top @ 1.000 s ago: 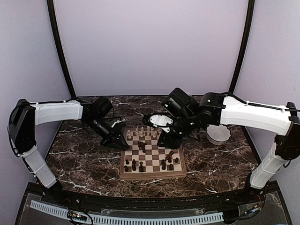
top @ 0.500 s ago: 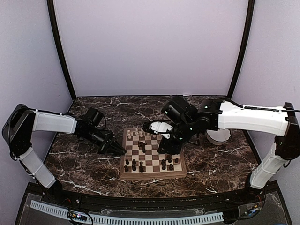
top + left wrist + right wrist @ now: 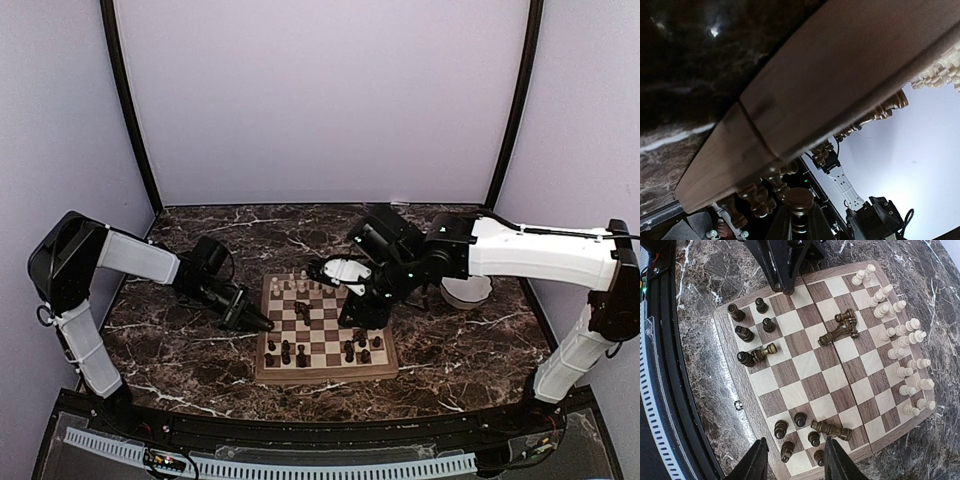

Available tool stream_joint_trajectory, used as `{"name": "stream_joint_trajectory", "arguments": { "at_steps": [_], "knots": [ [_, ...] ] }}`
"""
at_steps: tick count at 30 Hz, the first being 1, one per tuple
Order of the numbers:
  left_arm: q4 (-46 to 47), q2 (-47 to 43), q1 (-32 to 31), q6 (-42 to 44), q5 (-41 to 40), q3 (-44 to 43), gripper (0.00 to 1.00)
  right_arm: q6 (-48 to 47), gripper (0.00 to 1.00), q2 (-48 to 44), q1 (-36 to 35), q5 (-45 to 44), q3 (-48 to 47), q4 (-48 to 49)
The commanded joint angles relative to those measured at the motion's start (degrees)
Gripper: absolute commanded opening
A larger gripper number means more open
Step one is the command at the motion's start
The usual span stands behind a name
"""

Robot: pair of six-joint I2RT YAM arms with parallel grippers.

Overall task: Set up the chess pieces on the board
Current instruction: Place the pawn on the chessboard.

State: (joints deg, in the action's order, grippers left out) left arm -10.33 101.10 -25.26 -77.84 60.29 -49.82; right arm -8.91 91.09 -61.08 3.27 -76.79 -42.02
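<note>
The board [image 3: 325,375] lies mid-table, its thick rim [image 3: 840,75] filling the left wrist view. Cream chess pieces [image 3: 300,285] line its far rows [image 3: 900,340]. Dark chess pieces [image 3: 285,351] stand in loose groups near the front, and some lie fallen [image 3: 840,330] [image 3: 832,430]. My left gripper [image 3: 257,323] [image 3: 799,212] sits low at the board's left edge, shut on a dark brown piece [image 3: 799,199]. My right gripper [image 3: 358,318] [image 3: 796,462] hovers open over the dark group at the board's front right, touching nothing.
A white scalloped bowl [image 3: 466,290] stands right of the board, behind the right arm. The table is dark marble [image 3: 180,350]. The left gripper's black fingers [image 3: 782,270] reach the board's edge in the right wrist view. A small metal clasp [image 3: 737,404] sits on the board's rim.
The left arm has dropped lower and swung toward the front, its gripper ending at the board's left edge. The right gripper has shifted slightly nearer over the board's right side.
</note>
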Motion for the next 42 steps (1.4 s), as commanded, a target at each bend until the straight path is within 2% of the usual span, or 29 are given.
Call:
{"name": "stream_joint_trajectory", "arguments": {
  "at_steps": [1, 4, 7, 12, 16, 17, 19, 20, 22, 23, 27, 29, 31, 36, 42],
  "knots": [
    [-1.82, 1.63, 0.50, 0.38, -0.49, -1.90, 0.05, 0.83, 0.40, -1.42, 0.43, 0.51, 0.27, 2.08],
    [-3.26, 2.77, 0.68, 0.83, -0.89, -1.98, 0.09, 0.99, 0.40, -1.65, 0.52, 0.36, 0.87, 2.36],
    [-4.23, 3.22, 0.81, 1.67, -1.07, -2.51, 0.21, 1.16, 0.40, -2.00, 0.52, 0.32, 1.40, 2.55],
    [-7.45, 2.43, 1.35, 3.26, -1.85, -4.05, 0.30, 1.35, 0.40, -2.25, 0.60, 0.43, 1.58, 2.56],
    [-8.99, 1.05, 1.52, 5.29, -2.60, -5.20, 0.31, 1.10, 0.40, -2.08, 0.61, 0.35, 0.69, 1.76],
    [-11.88, 0.48, 1.59, 6.45, -3.15, -7.24, 0.31, 1.04, 0.40, -1.99, 0.61, 0.34, 0.30, 1.30],
    [-19.52, 0.05, 1.61, 12.81, -6.16, -12.51, 0.31, 1.04, 0.40, -1.74, 0.60, 0.29, -0.44, 0.57],
    [-22.53, 0.10, 1.57, 19.05, -9.34, -14.70, 0.29, 1.04, 0.40, -1.73, 0.61, 0.33, -0.72, 0.14],
    [-33.80, 0.50, 1.20, 29.59, -16.67, -25.01, 0.26, 1.09, 0.40, -1.79, 0.61, 0.27, -1.06, -0.23],
    [-36.26, 0.55, 0.83, 36.80, -23.48, -27.54, 0.26, 1.08, 0.40, -1.77, 0.61, 0.29, -1.15, -0.43],
    [-43.01, 0.99, -4.85, 53.61, -40.00, -38.62, 0.25, 1.08, 0.40, -1.47, 0.61, 0.01, -2.03, -1.48],
    [-44.01, 1.10, -8.33, 57.41, -47.18, -39.72, 0.24, 1.28, 0.40, -1.40, 0.61, -0.80, -2.51, -1.98],
    [-43.13, 1.01, -10.63, 59.03, -50.68, -38.00, 0.24, 1.50, 0.40, -1.47, 0.61, -1.78, -2.70, -2.26],
    [-39.27, 0.18, -15.03, 60.96, -54.23, -31.94, 0.26, 4.04, 0.40, -4.24, 0.89, -3.09, -1.11, -2.33],
    [-39.37, 1.11, -16.44, 60.18, -55.90, -29.53, 0.27, 6.24, 0.40, -7.17, 1.41, -3.09, 2.96, -1.09]
  ]
}}
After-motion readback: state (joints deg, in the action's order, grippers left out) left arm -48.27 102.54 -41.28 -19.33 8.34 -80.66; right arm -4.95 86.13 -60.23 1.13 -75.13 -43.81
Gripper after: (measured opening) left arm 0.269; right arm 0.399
